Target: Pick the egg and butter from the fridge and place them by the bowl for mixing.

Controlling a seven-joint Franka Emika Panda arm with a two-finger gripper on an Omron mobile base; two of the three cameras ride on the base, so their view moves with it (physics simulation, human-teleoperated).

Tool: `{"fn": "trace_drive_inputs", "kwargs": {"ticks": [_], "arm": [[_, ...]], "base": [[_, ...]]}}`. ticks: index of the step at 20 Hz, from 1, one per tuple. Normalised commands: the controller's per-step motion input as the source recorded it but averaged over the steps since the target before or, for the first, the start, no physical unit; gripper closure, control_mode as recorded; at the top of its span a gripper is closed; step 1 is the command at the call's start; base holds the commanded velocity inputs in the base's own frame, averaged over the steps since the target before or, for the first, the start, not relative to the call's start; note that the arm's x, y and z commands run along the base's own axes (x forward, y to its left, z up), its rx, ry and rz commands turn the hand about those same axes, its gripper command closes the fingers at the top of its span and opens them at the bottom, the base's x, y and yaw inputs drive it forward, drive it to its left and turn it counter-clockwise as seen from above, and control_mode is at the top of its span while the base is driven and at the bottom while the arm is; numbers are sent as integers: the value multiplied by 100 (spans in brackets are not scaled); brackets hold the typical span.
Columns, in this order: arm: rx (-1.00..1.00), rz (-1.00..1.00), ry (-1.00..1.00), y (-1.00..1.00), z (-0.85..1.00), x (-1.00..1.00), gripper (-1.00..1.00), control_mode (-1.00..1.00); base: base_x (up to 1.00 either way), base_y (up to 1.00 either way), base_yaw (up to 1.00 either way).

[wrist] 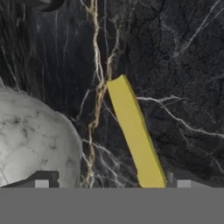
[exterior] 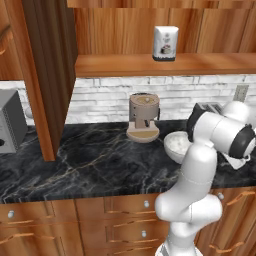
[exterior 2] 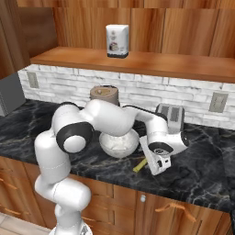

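The butter [wrist: 135, 140], a thin yellow bar, lies flat on the black marble counter [wrist: 183, 87], just right of the white bowl [wrist: 39, 140]. In the right base view the butter [exterior 2: 140, 165] rests near the counter's front edge, in front of the bowl [exterior 2: 119, 143]. My gripper [wrist: 113, 183] points down over it, open, with the bar lying loose between the fingertips and closer to the right one [wrist: 183, 182]. The hand [exterior 2: 155, 169] hangs low beside the bar. The bowl [exterior: 176, 145] is partly behind my arm. The egg and the fridge are out of view.
A brown coffee machine [exterior: 143, 118] stands behind the bowl, and a toaster [exterior 2: 170, 117] sits against the brick wall to the right. A white canister [exterior 2: 117, 41] is on the wooden shelf above. A grey appliance [exterior: 10, 125] stands far left past a wooden panel [exterior: 50, 75].
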Motion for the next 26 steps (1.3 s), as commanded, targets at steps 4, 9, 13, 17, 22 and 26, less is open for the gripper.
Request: {"fn": "trace_drive_inputs", "kwargs": {"ticks": [4,9,13,17,22,26], "arm": [[-8,0,0,7,46,-44,-100,-100],[-13,3,0,33,40,-49,-100,-100],[-36,17,-2,40,23,-52,-100,-100],[-32,10,-1,44,21,-38,-100,-100],[-26,8,-11,56,31,-37,-100,-100],[-21,2,-15,53,34,-36,-100,-100]], "base": [[0,0,0],[0,0,0],[0,0,0],[0,0,0],[0,0,0],[0,0,0]]}}
